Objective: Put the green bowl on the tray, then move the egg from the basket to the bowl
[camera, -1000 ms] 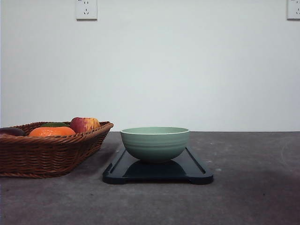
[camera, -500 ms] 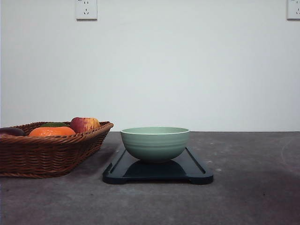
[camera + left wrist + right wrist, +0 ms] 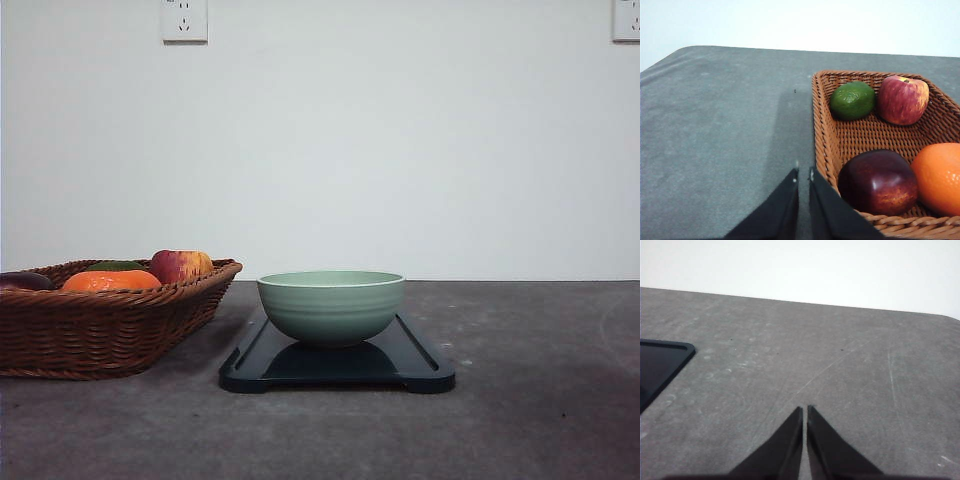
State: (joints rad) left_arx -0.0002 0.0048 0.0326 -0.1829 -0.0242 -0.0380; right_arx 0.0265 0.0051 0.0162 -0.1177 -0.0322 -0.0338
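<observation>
The pale green bowl (image 3: 331, 305) stands upright on the black tray (image 3: 420, 368) in the middle of the table. To its left sits the brown wicker basket (image 3: 100, 330), holding fruit. The egg is hidden or out of view. In the left wrist view my left gripper (image 3: 803, 173) is shut and empty, its tips over bare table just outside the basket's rim (image 3: 816, 125). My right gripper (image 3: 805, 409) is also shut and empty, hovering over bare table, with a corner of the tray (image 3: 660, 365) off to one side.
Inside the basket lie a green lime (image 3: 852, 100), a red apple (image 3: 902, 99), a dark red fruit (image 3: 879, 181) and an orange (image 3: 939, 177). Grey tabletop (image 3: 540, 400) stretches right of the tray. A white wall with sockets (image 3: 184, 20) stands behind.
</observation>
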